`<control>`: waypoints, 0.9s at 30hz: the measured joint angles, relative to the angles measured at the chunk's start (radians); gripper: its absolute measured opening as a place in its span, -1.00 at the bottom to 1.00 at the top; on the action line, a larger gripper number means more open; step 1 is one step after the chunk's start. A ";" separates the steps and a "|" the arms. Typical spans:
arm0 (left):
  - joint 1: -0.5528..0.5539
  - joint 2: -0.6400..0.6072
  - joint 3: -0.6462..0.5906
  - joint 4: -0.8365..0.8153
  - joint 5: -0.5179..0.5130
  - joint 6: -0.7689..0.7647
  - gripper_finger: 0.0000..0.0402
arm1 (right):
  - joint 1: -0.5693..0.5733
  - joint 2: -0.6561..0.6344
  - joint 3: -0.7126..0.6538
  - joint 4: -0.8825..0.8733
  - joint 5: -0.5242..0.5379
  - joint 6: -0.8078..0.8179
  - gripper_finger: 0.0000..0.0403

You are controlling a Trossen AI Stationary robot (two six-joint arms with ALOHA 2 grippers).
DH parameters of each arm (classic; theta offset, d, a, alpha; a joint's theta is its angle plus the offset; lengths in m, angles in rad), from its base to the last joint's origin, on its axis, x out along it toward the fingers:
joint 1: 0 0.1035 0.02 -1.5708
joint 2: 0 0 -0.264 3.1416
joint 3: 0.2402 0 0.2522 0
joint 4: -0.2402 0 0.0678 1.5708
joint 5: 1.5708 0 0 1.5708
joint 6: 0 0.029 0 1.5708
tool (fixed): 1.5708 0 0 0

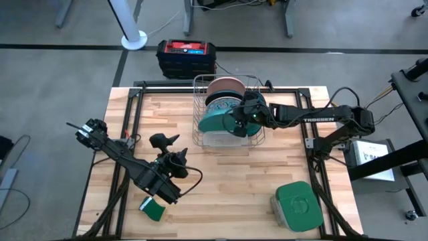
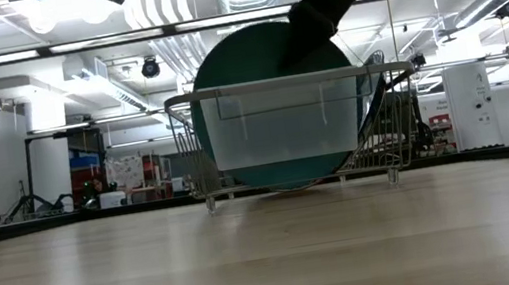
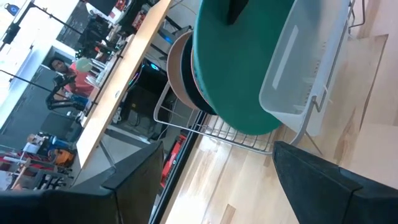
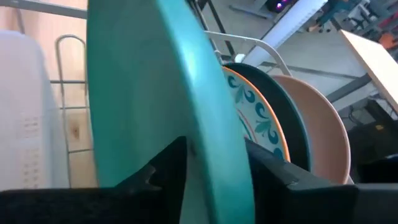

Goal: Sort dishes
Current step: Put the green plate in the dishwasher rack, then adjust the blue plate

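Note:
A wire dish rack (image 1: 196, 94) stands at the table's far middle. Four plates stand on edge in it. The salmon-pink plate (image 1: 226, 85) is farthest back, then the dark teal plate (image 4: 278, 84) and the white ornamented plate (image 4: 254, 115). The bright teal-green plate (image 1: 214, 122) is nearest. My right gripper (image 1: 241, 120) reaches in from the table's right and is opening around that plate's rim. My left gripper (image 1: 170, 148) hovers open over the near-left table, facing the rack and touching nothing. My right gripper straddles the bright teal-green plate's upper rim (image 4: 217, 134), one finger (image 4: 163, 171) on each side, coming from above and the table's right. The plate stands on edge, leaning toward the table's near side. Its lower edge (image 2: 286, 180) is down at the rack's floor.
A clear plastic holder (image 2: 283, 128) hangs on the rack's near side. A green-lidded square container (image 1: 297, 206) sits at the near right, and a small green sponge (image 1: 152, 209) lies at the near left beside my left arm. Bare wood lies between them.

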 joint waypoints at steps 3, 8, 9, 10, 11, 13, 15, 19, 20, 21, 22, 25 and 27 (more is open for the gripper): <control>0.000 0.000 0.000 0.000 0.000 0.000 0.44 | -0.018 -0.002 0.000 -0.001 0.000 0.000 -0.17; 0.002 0.000 0.000 0.000 -0.001 0.000 0.44 | -0.039 -0.015 0.000 0.001 -0.001 -0.005 -0.01; 0.003 0.000 0.000 0.000 -0.001 0.000 0.44 | -0.044 -0.020 0.000 0.000 -0.001 -0.005 0.02; 0.003 -0.001 0.000 0.000 -0.001 0.000 0.44 | -0.048 -0.025 0.000 -0.003 0.000 -0.005 0.05; 0.006 -0.001 0.000 0.000 -0.001 0.000 0.44 | -0.049 -0.026 0.005 -0.008 0.001 -0.005 0.07; 0.008 -0.003 0.000 0.000 -0.001 0.000 0.44 | -0.050 -0.028 0.024 -0.023 0.001 -0.007 0.12; 0.011 -0.004 0.000 0.000 -0.002 0.000 0.44 | -0.050 -0.030 0.048 -0.052 0.000 -0.009 0.16; 0.013 -0.004 0.000 0.000 -0.002 0.000 0.44 | -0.050 -0.032 0.088 -0.089 0.001 -0.009 0.24; 0.013 -0.004 0.000 0.000 -0.002 0.000 0.44 | -0.050 -0.032 0.097 -0.099 0.001 -0.010 0.26; 0.013 -0.005 0.000 0.000 -0.002 0.000 0.44 | -0.050 -0.032 0.106 -0.112 0.001 -0.010 0.27; 0.013 -0.005 0.000 0.000 -0.002 0.000 0.44 | -0.050 -0.032 0.116 -0.126 0.001 -0.010 0.29; 0.013 -0.005 0.000 0.000 -0.002 0.000 0.44 | -0.050 -0.037 0.142 -0.169 0.001 -0.010 0.33; 0.012 -0.005 0.000 0.000 -0.002 0.000 0.44 | -0.050 -0.046 0.154 -0.195 0.008 -0.010 0.36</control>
